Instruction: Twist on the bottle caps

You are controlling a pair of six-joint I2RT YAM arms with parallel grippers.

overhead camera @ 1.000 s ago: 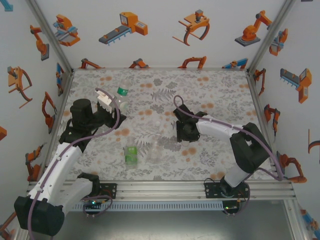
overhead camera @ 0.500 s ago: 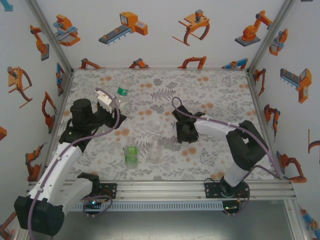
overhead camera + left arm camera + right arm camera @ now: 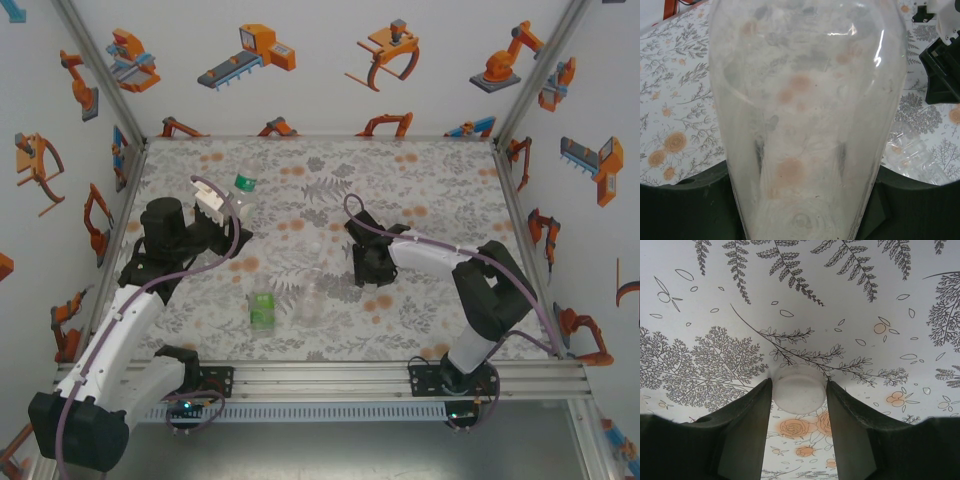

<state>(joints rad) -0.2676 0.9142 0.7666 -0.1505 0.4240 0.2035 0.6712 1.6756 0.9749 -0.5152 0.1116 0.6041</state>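
Cap, white, round and matte, sat pinched between right gripper fingers; left gripper clamped clear, hazy tall bottle.

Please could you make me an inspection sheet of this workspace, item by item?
Surface: floral printed mat, lying flat.
Job's things: tall clear bottle held by the left arm; green bottle and smaller clear bottle side by side on the mat, apart; white bottle cap held by the right arm.
Clutter: nothing seen.
Grippers: left gripper shut on the tall clear bottle; right gripper shut on the white bottle cap.
Cables: purple cable loops at each wrist.
Surroundings: white walls with orange robot pictures; metal frame rail in front.
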